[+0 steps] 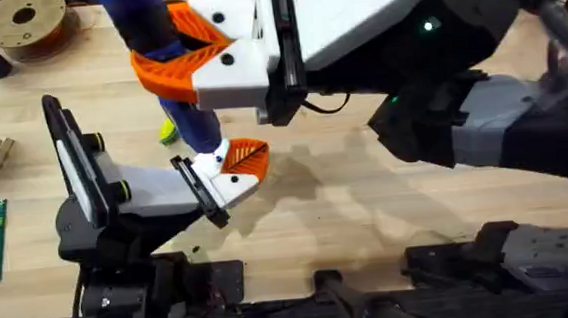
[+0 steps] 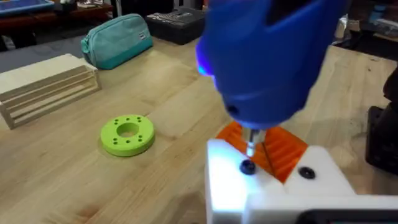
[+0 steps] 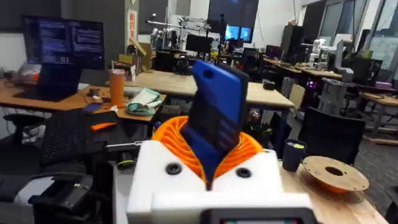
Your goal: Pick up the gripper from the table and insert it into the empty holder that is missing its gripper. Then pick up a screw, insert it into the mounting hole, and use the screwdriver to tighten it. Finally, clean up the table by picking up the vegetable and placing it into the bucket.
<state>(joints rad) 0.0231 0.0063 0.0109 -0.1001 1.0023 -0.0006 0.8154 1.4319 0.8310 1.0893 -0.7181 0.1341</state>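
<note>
One rigid, top-heavy screwdriver (image 1: 173,77) sits clamped at mid-body in our right tool (image 1: 197,55); our left tool is closed.

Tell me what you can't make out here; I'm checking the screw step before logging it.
- Overhead: the green part is mostly covered by the screwdriver, so its shape is unclear.
- Overhead: the screwdriver's tip is lost against the white block.
- Left wrist: how far the screw is seated; only its head shows.
- Right wrist: the right gripper hides the screwdriver's lower end.
</note>
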